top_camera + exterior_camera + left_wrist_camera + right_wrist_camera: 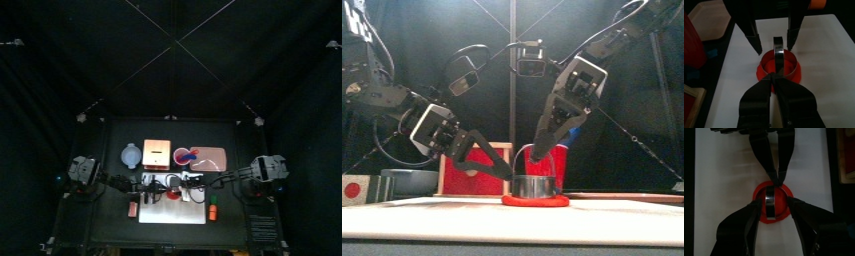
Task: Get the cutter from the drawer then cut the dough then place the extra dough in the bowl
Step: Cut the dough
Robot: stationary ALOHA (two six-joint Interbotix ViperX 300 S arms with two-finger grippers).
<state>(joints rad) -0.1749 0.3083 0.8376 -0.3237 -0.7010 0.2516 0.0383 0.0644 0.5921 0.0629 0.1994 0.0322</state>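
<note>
1. Left pincer: the jaws are drawn almost together at the near rim of the cutter, and the rim appears to be pinched between them.
2. Right pincer: the jaws are spread wide and set astride the cutter, with its wire handle between them. Contact with the rim cannot be confirmed.
3. The cutter is stood upright on the red dough. The dough lies flat on the white cutting board, which is set toward the counter's front edge, about midway between the left and right edges.
4. The step in hand is judged to be the cut. The cutter is out of the drawer and seated on the dough, and no outer ring is seen parted yet.
5. A straight downward press is called for next, then a vertical lift of the cutter, so that the outer ring can be freed for the bowl.
6. Bare board is shown on every side of the dough, so the board's edges are not a constraint on the press.
7. The bowl is placed behind the board's back left corner, beside the wooden box, on the left arm's side.
8. The room directly above the dough is taken up by both pincers. One should be cleared before the ring is gripped.
</note>
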